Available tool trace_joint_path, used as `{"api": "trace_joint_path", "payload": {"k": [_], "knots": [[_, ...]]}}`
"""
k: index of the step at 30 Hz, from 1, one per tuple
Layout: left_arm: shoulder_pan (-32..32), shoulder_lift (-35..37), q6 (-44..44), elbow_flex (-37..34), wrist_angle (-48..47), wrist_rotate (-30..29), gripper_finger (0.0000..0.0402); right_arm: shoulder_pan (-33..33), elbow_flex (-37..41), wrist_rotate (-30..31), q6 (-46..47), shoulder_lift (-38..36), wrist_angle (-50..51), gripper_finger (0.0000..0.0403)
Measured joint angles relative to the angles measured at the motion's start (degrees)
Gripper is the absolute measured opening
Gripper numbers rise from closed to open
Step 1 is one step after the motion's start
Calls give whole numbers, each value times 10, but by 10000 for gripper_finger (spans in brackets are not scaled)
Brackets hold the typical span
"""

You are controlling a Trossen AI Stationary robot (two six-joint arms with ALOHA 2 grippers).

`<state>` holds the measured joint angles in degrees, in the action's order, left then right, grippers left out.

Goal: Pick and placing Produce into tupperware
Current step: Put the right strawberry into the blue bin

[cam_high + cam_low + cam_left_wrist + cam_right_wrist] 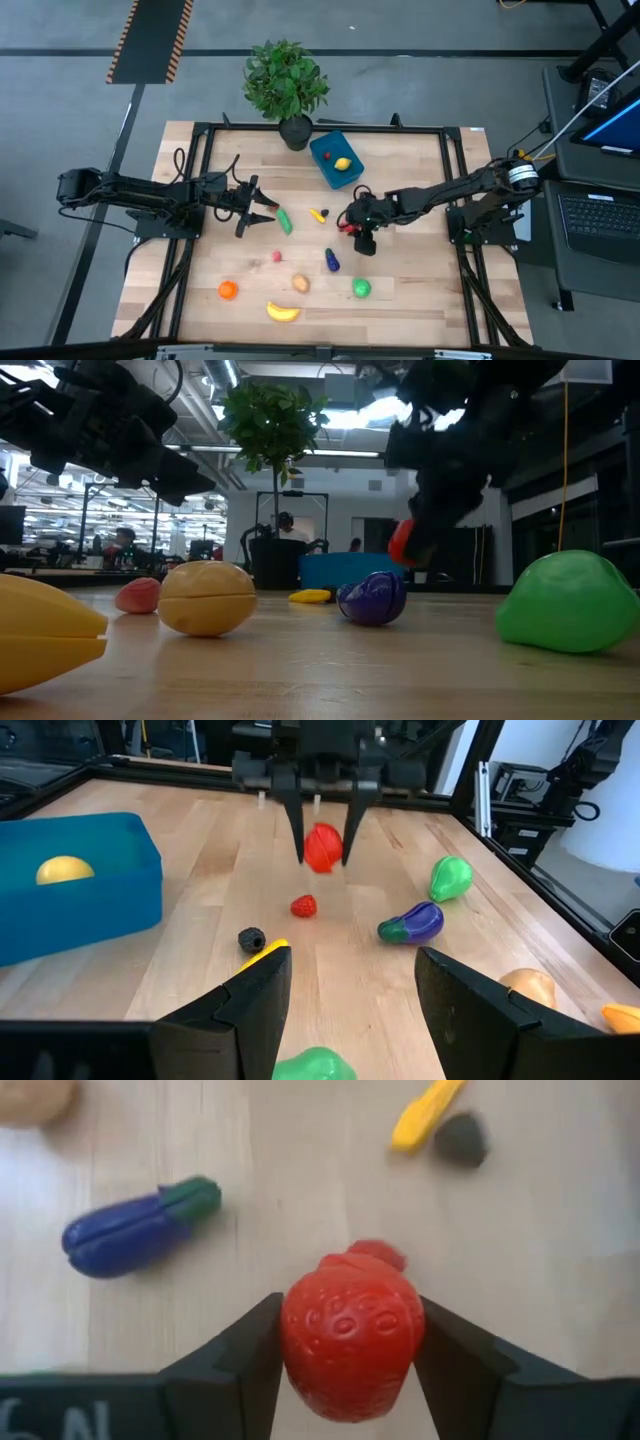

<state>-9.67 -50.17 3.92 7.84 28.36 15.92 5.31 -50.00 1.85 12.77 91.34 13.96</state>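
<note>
Between the right gripper's [345, 1345] fingers sits the strawberry [350, 1345].

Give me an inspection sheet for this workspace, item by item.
Surface: wooden table, dry, no spills seen.
Job's things: blue tupperware open, holding a lemon; banana, orange, green apple, eggplant, cucumber lie loose.
Clutter: potted plant at the far edge.
Grippers: right gripper shut on a strawberry; left gripper open, empty.
Cables: yellow cable beside the table.
Surroundings: laptop right of the table.
</note>
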Motion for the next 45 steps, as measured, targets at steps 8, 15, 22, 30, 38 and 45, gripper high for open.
{"api": "trace_joint_path", "payload": {"k": [8,15,22,30,38,45], "knots": [[0,0,0,0,-3,0,206,-18,0,65,-50,-103,44,191],[0,0,0,0,-6,0,206,-47,25,91,-87,-198,53,190],[-1,0,0,0,-7,0,206,-87,103,93,-88,-280,0,190],[-1,0,0,0,-7,0,206,-98,216,76,-95,-350,-153,190],[-1,0,0,0,-7,0,206,-103,306,7,-102,-381,-309,190],[-1,0,0,0,-5,0,206,-128,358,-54,-106,-383,-405,190]]}}
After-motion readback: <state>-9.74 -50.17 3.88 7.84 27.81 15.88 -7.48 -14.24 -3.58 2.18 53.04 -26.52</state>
